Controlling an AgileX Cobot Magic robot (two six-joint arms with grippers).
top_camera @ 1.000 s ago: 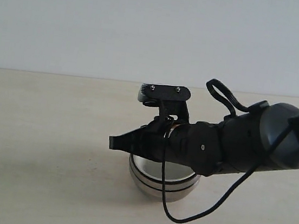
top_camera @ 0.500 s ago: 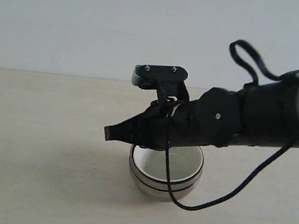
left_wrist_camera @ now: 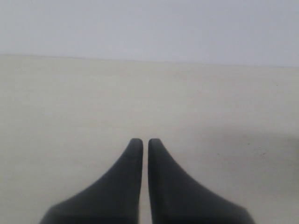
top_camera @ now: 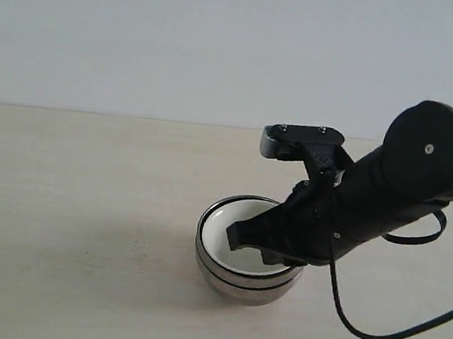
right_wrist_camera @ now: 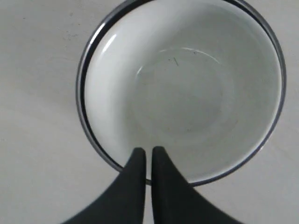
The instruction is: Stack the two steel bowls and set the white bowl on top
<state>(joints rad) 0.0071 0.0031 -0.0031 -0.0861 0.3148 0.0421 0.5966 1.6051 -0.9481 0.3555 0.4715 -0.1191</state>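
Observation:
The two steel bowls (top_camera: 244,286) stand nested one in the other on the table, their shiny rim (right_wrist_camera: 82,109) ringing the white bowl (top_camera: 231,223) that sits inside them. In the right wrist view the white bowl (right_wrist_camera: 182,93) is empty and glossy. My right gripper (top_camera: 233,236) points down over the near side of the stack. It is shut with nothing in it, and its tips (right_wrist_camera: 148,150) hang just above the bowls' rim. My left gripper (left_wrist_camera: 141,141) is shut over bare table, away from the bowls, and does not show in the exterior view.
The pale table (top_camera: 71,225) runs back to a plain white wall (top_camera: 144,35). A black cable (top_camera: 372,332) loops down from the right arm toward the table beside the bowls.
The right arm has swung to the right and tipped downward. Its shut tips have moved from left of and above the stack to over the white bowl. The bowls have stayed put.

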